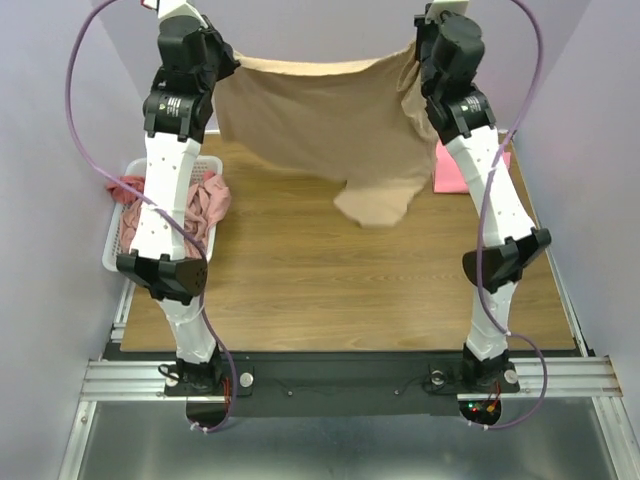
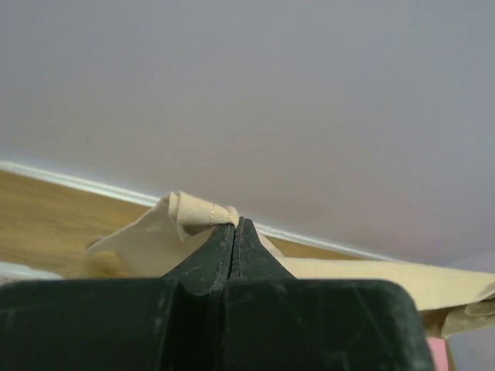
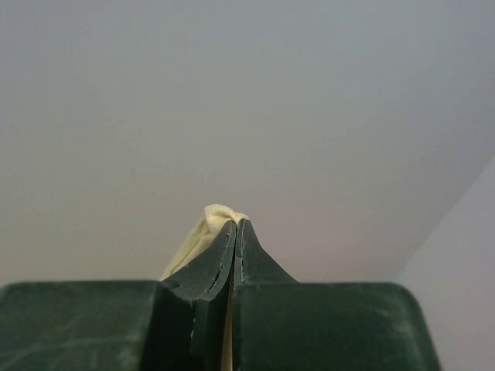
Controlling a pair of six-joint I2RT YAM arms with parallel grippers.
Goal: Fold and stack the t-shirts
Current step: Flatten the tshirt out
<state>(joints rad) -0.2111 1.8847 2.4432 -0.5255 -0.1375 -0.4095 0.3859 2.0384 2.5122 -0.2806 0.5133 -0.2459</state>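
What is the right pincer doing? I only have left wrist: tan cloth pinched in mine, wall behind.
Observer: The right pincer is shut on another edge of the same tan shirt.
Operator: Shirt off the table?
Observer: It hangs spread between the two raised arms. I can't tell whether its low flap touches the table.
Operator: Where are the other shirts?
Observer: The reddish shirts are bunched in the basket at the left edge.
Operator: Anything folded yet?
Observer: A pink shirt lies flat at the far right, partly hidden by the right arm.
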